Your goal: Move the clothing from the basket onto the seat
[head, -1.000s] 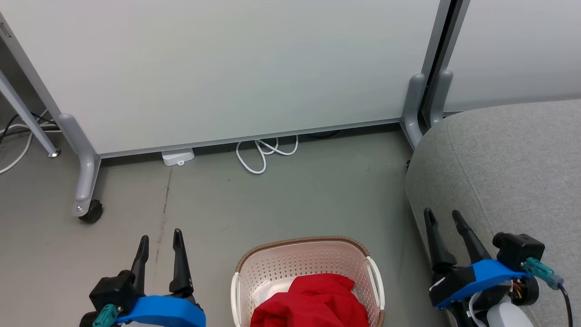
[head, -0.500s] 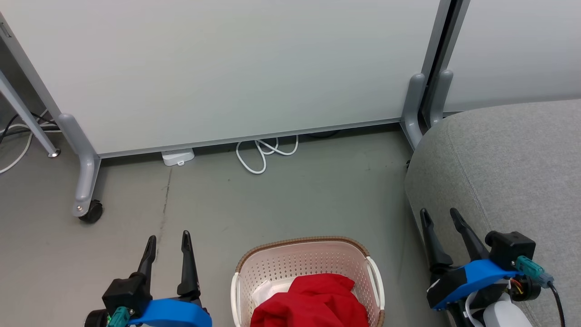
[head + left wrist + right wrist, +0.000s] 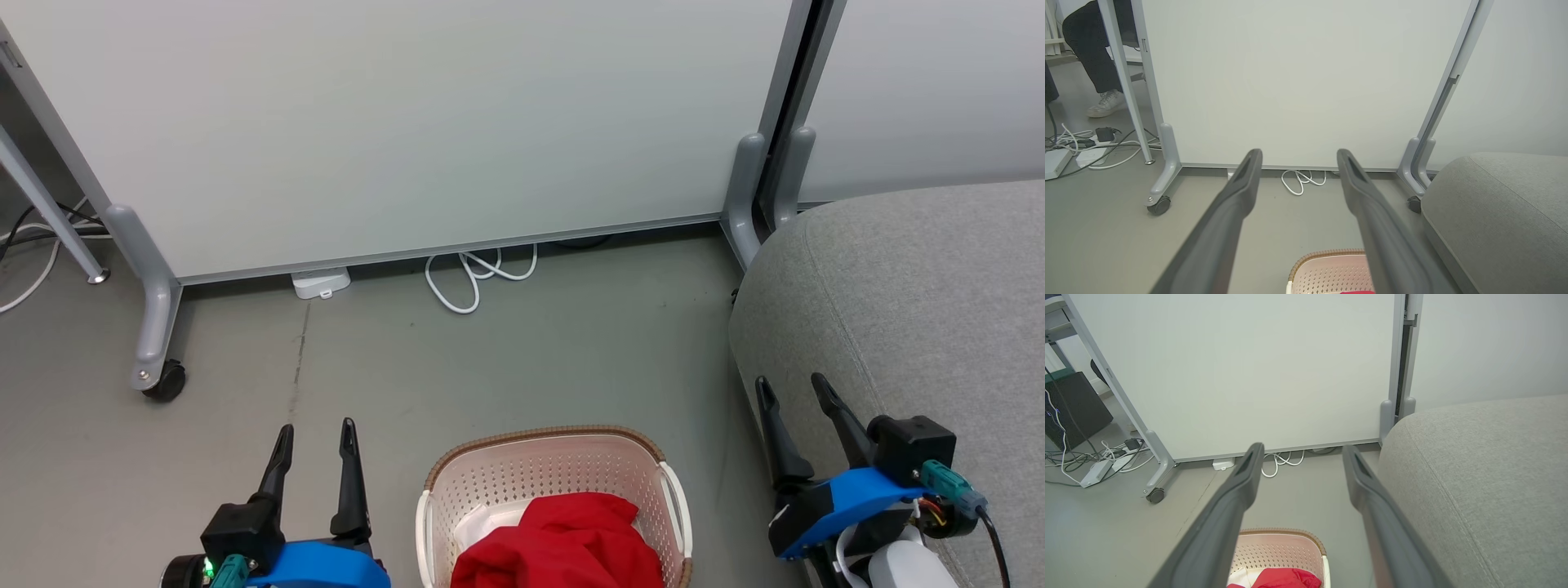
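At bottom centre the red clothing [image 3: 563, 547] lies in the basket [image 3: 522, 465]. The left gripper [image 3: 316, 426] and right gripper [image 3: 789, 380] flank it, jaws spread and empty. The grey seat [image 3: 914, 286] sits at right, with a wheeled white partition [image 3: 408, 122] and a looped cable [image 3: 473, 282] above.

Left gripper [image 3: 317, 437] low — fingers spread, empty, right gripper [image 3: 793, 388] likewise — fingers upward

The cream-white perforated laundry basket [image 3: 506, 482], with a brown woven-look rim and white side handles, stands upright on the floor at 6 o'clock in the head view. Crumpled bright red clothing [image 3: 563, 543] is heaped inside it. The light grey upholstered seat [image 3: 914, 310], round-cornered and seamed, lies at the basket's 2 o'clock, apart from it.
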{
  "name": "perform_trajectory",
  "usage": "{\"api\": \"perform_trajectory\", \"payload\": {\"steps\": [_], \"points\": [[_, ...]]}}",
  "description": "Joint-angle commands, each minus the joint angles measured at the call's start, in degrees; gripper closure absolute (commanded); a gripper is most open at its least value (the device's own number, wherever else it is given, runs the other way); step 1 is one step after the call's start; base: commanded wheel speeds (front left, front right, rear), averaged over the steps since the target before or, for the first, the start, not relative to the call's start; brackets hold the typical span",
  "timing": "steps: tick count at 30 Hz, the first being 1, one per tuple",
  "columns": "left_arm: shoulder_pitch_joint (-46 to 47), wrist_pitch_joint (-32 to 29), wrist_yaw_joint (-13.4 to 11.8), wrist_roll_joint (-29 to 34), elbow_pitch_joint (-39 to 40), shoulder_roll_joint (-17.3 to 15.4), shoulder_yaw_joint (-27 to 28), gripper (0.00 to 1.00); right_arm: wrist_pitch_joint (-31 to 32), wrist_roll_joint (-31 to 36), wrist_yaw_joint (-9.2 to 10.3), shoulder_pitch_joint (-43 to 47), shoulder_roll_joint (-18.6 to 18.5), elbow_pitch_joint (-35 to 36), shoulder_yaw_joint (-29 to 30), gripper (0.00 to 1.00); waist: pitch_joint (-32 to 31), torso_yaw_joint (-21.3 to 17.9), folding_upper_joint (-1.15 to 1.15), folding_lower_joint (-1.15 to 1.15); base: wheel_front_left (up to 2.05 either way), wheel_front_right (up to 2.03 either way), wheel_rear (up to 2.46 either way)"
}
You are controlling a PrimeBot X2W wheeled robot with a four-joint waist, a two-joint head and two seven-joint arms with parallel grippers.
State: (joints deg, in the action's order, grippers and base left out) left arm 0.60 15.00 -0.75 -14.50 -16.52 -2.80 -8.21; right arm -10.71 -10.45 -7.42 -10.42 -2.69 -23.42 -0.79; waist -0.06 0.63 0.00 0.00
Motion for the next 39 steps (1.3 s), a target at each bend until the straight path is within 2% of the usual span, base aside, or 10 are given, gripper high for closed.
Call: {"api": "perform_trajectory", "payload": {"steps": [1,13,18,30,39], "points": [[0.2,0.3,-0.3,0.1,-0.1,-0.2,-0.1,0.0,0.0,0.2,-0.12,-0.7,-0.4,-0.2,0.1,0.0,0.0,0.0,0.0,0.0,0.0,0.0,0.0],[0.3,0.3,-0.6,-0.5,-0.1,-0.2,-0.6,0.0,0.3,-0.1,-0.12,-0.7,-0.4,-0.1,0.1,0.0,0.1,-0.1,0.0,0.0,0.0,0.0,0.0],[0.7,0.2,-0.5,-0.5,-0.2,-0.2,-0.8,0.0,0.3,-0.4,-0.09,-1.6,-0.4,0.9,-0.4,0.0,2.2,-0.6,0.0,0.0,0.0,0.0,0.0],[6.1,-0.1,0.9,-1.4,-5.4,-0.1,-2.2,0.0,-0.2,0.2,-0.08,-7.3,-0.3,5.2,-2.4,0.0,14.2,-3.7,0.0,0.0,0.0,0.0,0.0],[13.1,-5.2,4.3,-6.4,-15.2,-0.2,-6.6,0.0,-1.3,-0.9,-0.08,-12.5,-0.3,6.6,-4.1,0.0,23.4,-6.5,0.0,0.0,0.0,0.0,0.0]]}}
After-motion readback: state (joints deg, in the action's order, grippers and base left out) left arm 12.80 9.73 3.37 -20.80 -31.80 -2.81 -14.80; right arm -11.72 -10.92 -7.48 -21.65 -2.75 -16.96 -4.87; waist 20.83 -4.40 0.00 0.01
